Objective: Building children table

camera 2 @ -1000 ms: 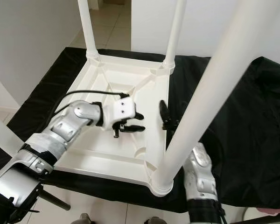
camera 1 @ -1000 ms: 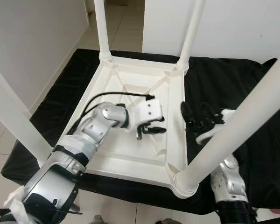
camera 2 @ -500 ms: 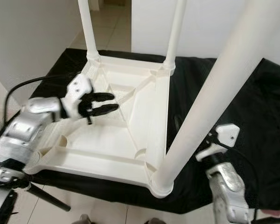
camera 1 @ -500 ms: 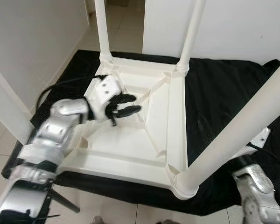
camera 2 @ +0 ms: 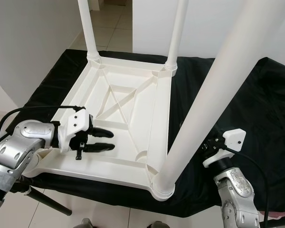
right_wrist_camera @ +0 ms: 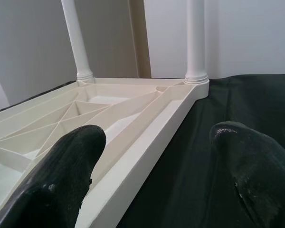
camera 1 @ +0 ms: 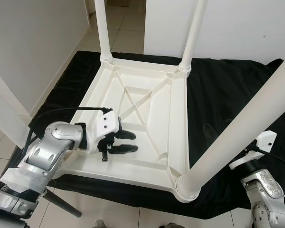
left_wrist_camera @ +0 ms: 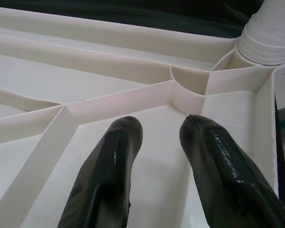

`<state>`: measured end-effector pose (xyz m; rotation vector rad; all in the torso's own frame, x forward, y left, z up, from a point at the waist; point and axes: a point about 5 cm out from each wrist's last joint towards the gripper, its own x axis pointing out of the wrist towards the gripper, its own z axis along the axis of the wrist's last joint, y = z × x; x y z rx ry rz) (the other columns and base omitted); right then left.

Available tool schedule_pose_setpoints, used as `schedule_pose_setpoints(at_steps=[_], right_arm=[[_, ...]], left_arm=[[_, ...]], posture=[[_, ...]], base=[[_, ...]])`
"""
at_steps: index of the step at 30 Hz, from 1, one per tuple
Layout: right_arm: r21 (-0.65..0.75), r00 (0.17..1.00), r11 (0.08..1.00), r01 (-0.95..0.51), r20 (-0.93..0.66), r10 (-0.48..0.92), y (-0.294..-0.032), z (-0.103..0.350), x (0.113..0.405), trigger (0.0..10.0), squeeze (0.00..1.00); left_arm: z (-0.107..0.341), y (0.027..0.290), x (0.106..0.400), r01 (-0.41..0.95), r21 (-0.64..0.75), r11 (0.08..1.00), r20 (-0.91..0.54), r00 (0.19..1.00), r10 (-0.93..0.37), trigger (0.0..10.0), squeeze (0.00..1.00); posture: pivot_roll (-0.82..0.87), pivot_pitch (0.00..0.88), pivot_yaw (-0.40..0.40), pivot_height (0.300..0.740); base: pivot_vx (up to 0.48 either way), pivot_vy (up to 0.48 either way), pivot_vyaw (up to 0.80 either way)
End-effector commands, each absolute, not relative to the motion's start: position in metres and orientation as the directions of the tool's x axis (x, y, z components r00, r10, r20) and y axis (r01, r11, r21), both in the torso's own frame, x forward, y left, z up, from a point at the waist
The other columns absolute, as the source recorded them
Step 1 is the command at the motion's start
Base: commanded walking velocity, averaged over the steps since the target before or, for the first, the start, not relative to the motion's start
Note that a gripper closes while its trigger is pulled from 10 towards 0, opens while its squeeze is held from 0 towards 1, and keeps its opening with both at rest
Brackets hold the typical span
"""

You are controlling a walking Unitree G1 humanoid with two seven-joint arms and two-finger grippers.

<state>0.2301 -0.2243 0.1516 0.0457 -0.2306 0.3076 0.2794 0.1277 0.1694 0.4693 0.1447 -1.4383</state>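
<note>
The upturned children's table is plain white all over, its ribbed underside and round legs alike, and it lies on a glossy black cloth spread over the worktop. The left gripper has shiny black fingers on a white housing, with a silver arm and black cable behind it. The floor is pale cream tile with thin grey joints, and the walls are plain white.

An upturned white plastic children's table lies on a black cloth, legs up. My left gripper hovers inside its ribbed underside, fingers slightly parted.
</note>
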Motion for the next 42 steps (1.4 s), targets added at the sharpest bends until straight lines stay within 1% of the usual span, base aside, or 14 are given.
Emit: schedule_pose_setpoints(at_steps=[1, 2, 5, 11, 13, 15, 20, 22, 24, 30, 31, 32, 33, 42], right_arm=[[0.012, 0.927, 0.949, -0.314, 0.218, 0.304, -0.225, 0.151, 0.229, 10.0, 0.00], [0.012, 0.927, 0.949, -0.314, 0.218, 0.304, -0.225, 0.151, 0.229, 10.0, 0.00], [-0.007, 0.926, 0.948, -0.318, 0.210, 0.312, -0.228, 0.151, 0.228, 10.0, 0.00], [-0.005, 0.926, 0.948, -0.319, 0.209, 0.313, -0.229, 0.151, 0.228, 10.0, 0.00], [-0.010, 0.925, 0.946, -0.323, 0.209, 0.318, -0.228, 0.151, 0.228, 10.0, 0.00], [-0.006, 0.920, 0.939, -0.343, 0.202, 0.337, -0.226, 0.151, 0.227, 10.0, 0.00], [-0.004, 0.923, 0.942, -0.335, 0.198, 0.329, -0.227, 0.151, 0.226, 10.0, 0.00], [0.001, 0.927, 0.947, -0.321, 0.208, 0.314, -0.228, 0.153, 0.223, 10.0, 0.00], [0.012, 0.929, 0.950, -0.313, 0.213, 0.303, -0.228, 0.153, 0.218, 10.0, 0.00], [0.019, 0.933, 0.952, -0.306, 0.206, 0.296, -0.229, 0.150, 0.213, 10.0, 0.00], [0.020, 0.938, 0.955, -0.295, 0.195, 0.286, -0.231, 0.148, 0.211, 10.0, 0.00], [0.020, 0.938, 0.955, -0.295, 0.195, 0.286, -0.231, 0.148, 0.211, 10.0, 0.00], [0.005, 0.947, 0.961, -0.275, 0.176, 0.270, -0.240, 0.147, 0.204, 10.0, 0.00], [0.001, 0.950, 0.957, -0.289, 0.123, 0.286, -0.253, 0.145, 0.180, 10.0, 0.00]], left_arm=[[0.167, 0.127, 0.270, 0.983, 0.169, -0.065, -0.410, 0.010, -0.912, 10.0, 0.00], [0.167, 0.127, 0.270, 0.983, 0.169, -0.065, -0.410, 0.010, -0.912, 10.0, 0.00], [0.157, 0.123, 0.262, 0.984, 0.131, -0.122, -0.467, -0.048, -0.883, 10.0, 0.00], [0.144, 0.122, 0.262, 0.975, 0.145, -0.167, -0.556, -0.059, -0.829, 10.0, 0.00], [0.138, 0.117, 0.268, 0.975, 0.166, -0.145, -0.587, -0.020, -0.809, 10.0, 0.00], [0.135, 0.109, 0.284, 0.976, 0.209, -0.061, -0.588, 0.075, -0.806, 10.0, 0.00], [0.132, 0.105, 0.291, 0.976, 0.218, -0.013, -0.591, 0.121, -0.797, 10.0, 0.00], [0.131, 0.100, 0.298, 0.969, 0.246, 0.025, -0.579, 0.167, -0.798, 10.0, 0.00], [0.132, 0.096, 0.310, 0.954, 0.281, 0.102, -0.559, 0.249, -0.791, 10.0, 0.00], [0.135, 0.092, 0.325, 0.931, 0.324, 0.169, -0.532, 0.327, -0.781, 10.0, 0.00], [0.137, 0.089, 0.334, 0.914, 0.338, 0.224, -0.511, 0.378, -0.772, 10.0, 0.00], [0.137, 0.089, 0.334, 0.914, 0.338, 0.224, -0.511, 0.378, -0.772, 10.0, 0.00], [0.145, 0.082, 0.351, 0.875, 0.360, 0.325, -0.466, 0.470, -0.750, 10.0, 0.00], [0.156, 0.086, 0.367, 0.818, 0.377, 0.434, -0.387, 0.565, -0.728, 10.0, 0.00]], posture=[[-0.08, 0.024, 0.027, 0.740], [-0.08, 0.024, 0.027, 0.740], [-0.09, 0.026, 0.034, 0.740], [-0.09, 0.026, 0.037, 0.740], [-0.09, 0.027, 0.037, 0.740], [-0.09, 0.026, 0.035, 0.740], [-0.11, 0.022, 0.043, 0.740], [-0.12, 0.021, 0.046, 0.740], [-0.13, 0.022, 0.048, 0.740], [-0.13, 0.020, 0.051, 0.740], [-0.15, 0.015, 0.063, 0.740], [-0.15, 0.015, 0.063, 0.740], [-0.17, 0.015, 0.068, 0.740], [-0.20, 0.009, 0.079, 0.740]], base=[[0.000, 0.000, 0.00], [0.000, 0.000, 0.00], [0.000, 0.000, 0.00], [0.000, 0.000, 0.00], [0.000, 0.000, 0.00], [0.000, 0.000, 0.00], [0.000, 0.000, 0.00], [0.000, 0.000, 0.00], [0.000, 0.000, 0.00], [0.000, 0.000, 0.00], [0.000, 0.000, 0.00], [0.000, 0.000, 0.00], [0.000, 0.000, 0.00], [0.000, 0.000, 0.00]])
